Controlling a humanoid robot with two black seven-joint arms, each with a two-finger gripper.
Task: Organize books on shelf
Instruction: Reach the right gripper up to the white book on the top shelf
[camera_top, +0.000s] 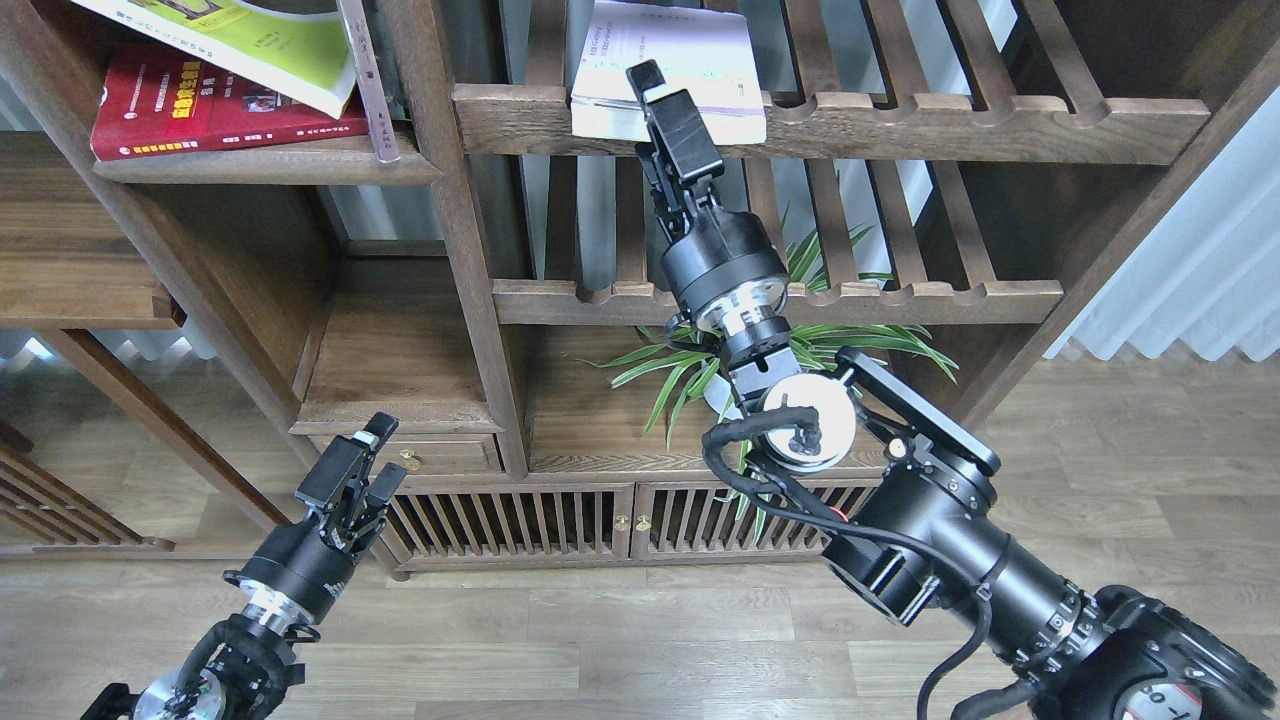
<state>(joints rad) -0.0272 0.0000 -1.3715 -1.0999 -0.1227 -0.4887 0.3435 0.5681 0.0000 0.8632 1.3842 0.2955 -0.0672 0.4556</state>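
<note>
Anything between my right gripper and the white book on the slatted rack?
Nothing visible. The right gripper is already up at the front edge of the white book, which overhangs the rack's front rail.

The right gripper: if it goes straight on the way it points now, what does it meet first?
Most likely the white book on the slatted rack: the right gripper already overlaps its front edge in the head view, though depth is unclear.

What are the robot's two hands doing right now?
Left hand: low, holding nothing; open or closed cannot be told.
Right hand: up at the white book; grip cannot be told.
</note>
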